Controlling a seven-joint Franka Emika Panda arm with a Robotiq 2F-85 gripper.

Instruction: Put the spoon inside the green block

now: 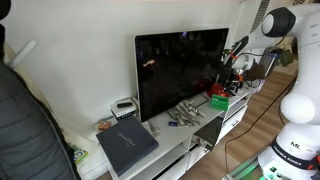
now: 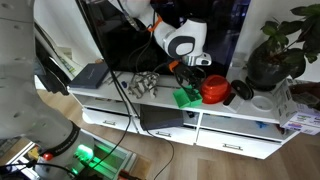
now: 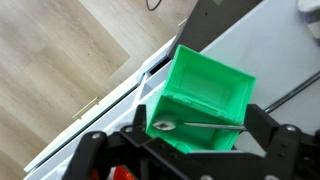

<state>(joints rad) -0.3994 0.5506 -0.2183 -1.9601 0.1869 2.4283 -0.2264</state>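
The green block (image 3: 205,88) is a small bright green open box on the white cabinet top; it shows in both exterior views (image 1: 218,101) (image 2: 186,97). In the wrist view a metal spoon (image 3: 185,126) lies across the block's opening, bowl to the left, handle reaching the right finger. My gripper (image 3: 195,135) hangs just above the block with its fingers wide apart, one on each side of the spoon. In an exterior view the gripper (image 2: 193,68) is right over the block.
A red container (image 2: 214,90) stands right beside the block. A big black TV (image 1: 180,70) stands behind. A crumpled cloth and a dark grey slab (image 1: 127,148) lie further along the cabinet. A potted plant (image 2: 275,50) is at one end.
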